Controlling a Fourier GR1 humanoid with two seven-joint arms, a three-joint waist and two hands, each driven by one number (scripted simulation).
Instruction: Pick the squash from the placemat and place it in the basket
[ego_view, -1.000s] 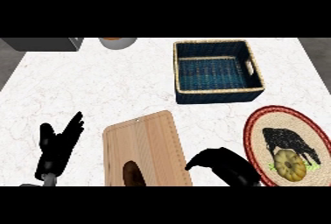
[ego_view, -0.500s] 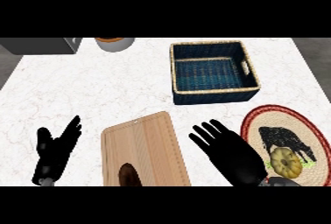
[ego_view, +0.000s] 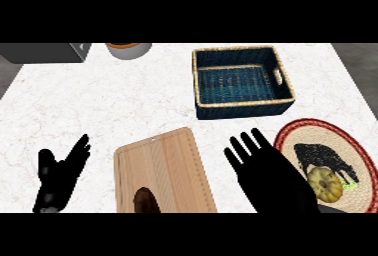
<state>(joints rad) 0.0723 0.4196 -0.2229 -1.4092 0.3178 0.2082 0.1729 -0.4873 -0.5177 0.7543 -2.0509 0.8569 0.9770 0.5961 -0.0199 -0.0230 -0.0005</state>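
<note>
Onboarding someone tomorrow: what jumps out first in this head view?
The dark blue basket with a tan rim sits at upper right of the white counter. At lower right, a yellow squash lies on a round red-rimmed placemat with a black animal print, and the open right hand is spread just left of it. A wooden cutting board lies at bottom centre, with the open left hand resting at lower left.

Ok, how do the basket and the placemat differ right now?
The basket is square, dark blue, with raised woven walls; the placemat is round, flat and red-rimmed. The basket holds nothing; the placemat carries the squash. The basket sits farther from the robot; the placemat lies beside the open right hand. Both look woven.
</note>
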